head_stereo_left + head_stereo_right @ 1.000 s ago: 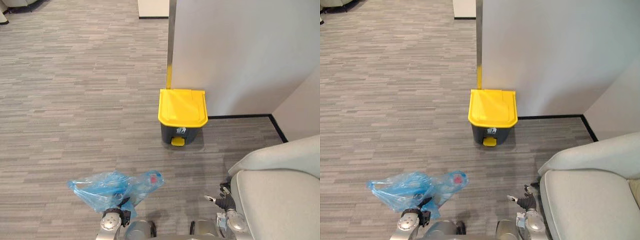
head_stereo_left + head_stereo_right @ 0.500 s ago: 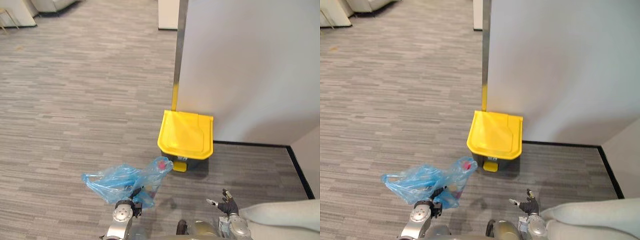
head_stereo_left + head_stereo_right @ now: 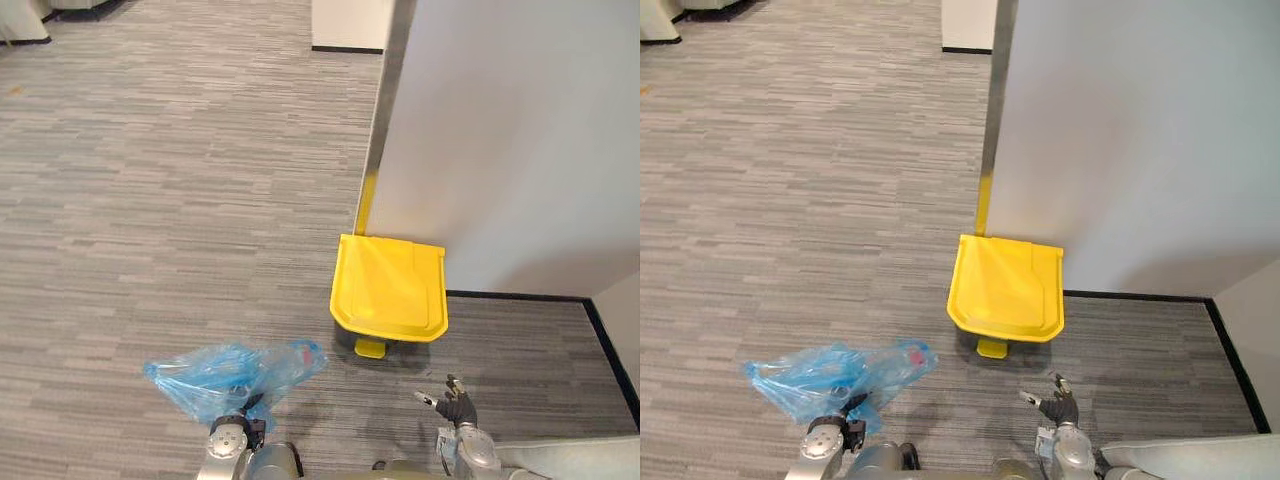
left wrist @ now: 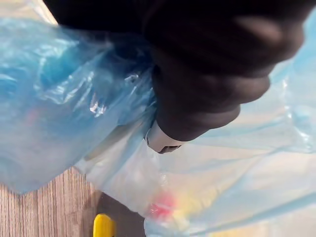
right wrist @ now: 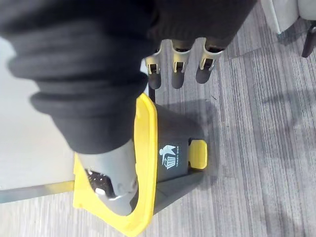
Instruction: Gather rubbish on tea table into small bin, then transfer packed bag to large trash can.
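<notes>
l robot hand [image 4: 212, 84] grips blue bag [image 3: 215, 372]; r robot hand [image 3: 458, 408] slack, nr yellow-lid bin [image 3: 390, 288].

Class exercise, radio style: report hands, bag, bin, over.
Left hand shut on blue bag. Right hand open, empty. Yellow-lidded bin ahead, lid closed.

Grey striped carpet floor [image 3: 150, 200], yellow-lidded trash can [image 3: 390, 288] standing on it, lid closed, yellow pedal [image 3: 370, 348] at its front, back against white partition wall [image 3: 500, 150], pale seat edge [image 3: 580, 458] at near right corner.
</notes>
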`<state>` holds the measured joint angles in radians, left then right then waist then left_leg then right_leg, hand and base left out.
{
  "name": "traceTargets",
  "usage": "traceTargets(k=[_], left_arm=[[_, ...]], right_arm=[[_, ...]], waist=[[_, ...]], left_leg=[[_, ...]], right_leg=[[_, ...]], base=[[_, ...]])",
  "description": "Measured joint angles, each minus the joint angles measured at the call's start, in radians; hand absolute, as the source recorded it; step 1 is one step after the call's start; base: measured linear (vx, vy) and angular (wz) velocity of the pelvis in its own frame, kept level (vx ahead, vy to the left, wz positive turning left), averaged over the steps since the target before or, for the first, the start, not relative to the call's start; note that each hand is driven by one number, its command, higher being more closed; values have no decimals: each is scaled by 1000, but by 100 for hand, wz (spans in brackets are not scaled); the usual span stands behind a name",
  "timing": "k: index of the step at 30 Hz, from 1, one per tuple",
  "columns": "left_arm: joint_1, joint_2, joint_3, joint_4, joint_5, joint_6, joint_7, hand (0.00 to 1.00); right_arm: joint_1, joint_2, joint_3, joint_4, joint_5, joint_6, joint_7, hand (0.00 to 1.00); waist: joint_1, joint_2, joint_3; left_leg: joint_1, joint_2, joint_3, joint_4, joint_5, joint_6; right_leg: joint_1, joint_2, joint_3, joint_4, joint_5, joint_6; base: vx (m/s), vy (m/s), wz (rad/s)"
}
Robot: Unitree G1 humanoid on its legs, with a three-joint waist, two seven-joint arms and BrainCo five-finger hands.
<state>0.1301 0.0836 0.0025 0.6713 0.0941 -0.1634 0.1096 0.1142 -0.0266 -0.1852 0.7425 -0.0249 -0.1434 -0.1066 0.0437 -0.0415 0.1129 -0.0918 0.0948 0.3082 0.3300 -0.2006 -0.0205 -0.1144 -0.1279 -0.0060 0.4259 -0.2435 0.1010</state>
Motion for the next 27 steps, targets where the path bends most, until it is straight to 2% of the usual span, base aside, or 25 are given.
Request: traceTargets(k=[4, 6, 7, 8, 10, 11, 13, 15, 16, 18, 27], left_arm=[[-21, 6, -31, 31, 0, 0, -1, 100], [-23, 6, -38, 34, 0, 0, -1, 100], [-23, 5, -38, 39, 0, 0, -2, 100], [-29, 4, -39, 49, 0, 0, -2, 100], [-38, 30, -38, 56, 0, -2, -1, 100], [-48, 21, -39, 82, 0, 0, -2, 100], [-46, -2, -38, 85, 0, -1, -2, 100], [-45, -14, -36, 85, 0, -1, -2, 100], [-41, -18, -28, 86, 0, -1, -2, 100], [-41, -18, -29, 97, 0, -1, -2, 100], [-34, 14, -29, 162, 0, -1, -1, 100]], right_arm=[[2, 2, 8, 30, -18, 1, 1, 0], [-8, 0, 27, 46, -25, 1, 1, 0], [-11, 0, 32, 53, -25, 1, 1, 0], [-13, 0, 41, 63, -26, 1, 2, 0], [-13, 0, 41, 67, -26, 1, 1, 0], [-14, -14, 35, 79, -26, 1, -1, 0], [-13, -32, 35, 78, -26, 0, -3, 0], [-7, -35, 34, 80, -26, 1, -2, 0], [-6, -35, 34, 103, -25, 1, -2, 0], [-8, -36, 32, 108, -25, 1, -3, 0], [-13, -44, 17, 153, -25, 1, -2, 0]], waist=[[-8, -5, 1], [-30, 1, 3], [-31, 11, 8], [-32, 10, 7], [-30, -26, 6], [-32, -13, 5], [-37, 18, 7], [-34, 29, 0], [-33, 31, -1], [-32, 28, -1], [-31, 26, -3]], left_leg=[[51, -25, 24, -30, -6, 9], [71, -15, 18, -56, -4, 11], [75, -9, 18, -59, -5, 11], [82, 2, 19, -67, -3, 8], [82, -16, 3, -48, -1, 3], [82, -7, -36, -47, -2, -3], [81, 11, -59, -59, 2, -10], [94, 17, -65, -91, 14, -27], [110, 25, -66, -122, 27, -42], [120, 25, -70, -154, 47, -43], [122, -16, -94, -219, 108, -20]], right_leg=[[-60, -30, 3, 141, 3, 4], [-75, -29, -21, 179, 31, 40], [-79, -24, -24, 182, 19, 28], [-83, -4, -26, 131, -7, -3], [-81, 10, -29, -6, 59, -32], [-55, 22, -36, -31, 63, -40], [-26, 35, -51, -87, 84, -43], [-8, 47, -57, -128, 103, -45], [18, 61, -64, -180, 129, -49], [44, 67, -69, -236, 160, -51], [96, 54, -78, -384, 258, -38]], base=[[46, 49, -19], [29, 13, -3], [18, -28, -8], [41, -76, 0], [71, -98, 5], [74, -81, -2], [55, -82, 3], [15, -65, 4], [0, -54, -1], [-21, -22, 4], [-69, 27, 8]])
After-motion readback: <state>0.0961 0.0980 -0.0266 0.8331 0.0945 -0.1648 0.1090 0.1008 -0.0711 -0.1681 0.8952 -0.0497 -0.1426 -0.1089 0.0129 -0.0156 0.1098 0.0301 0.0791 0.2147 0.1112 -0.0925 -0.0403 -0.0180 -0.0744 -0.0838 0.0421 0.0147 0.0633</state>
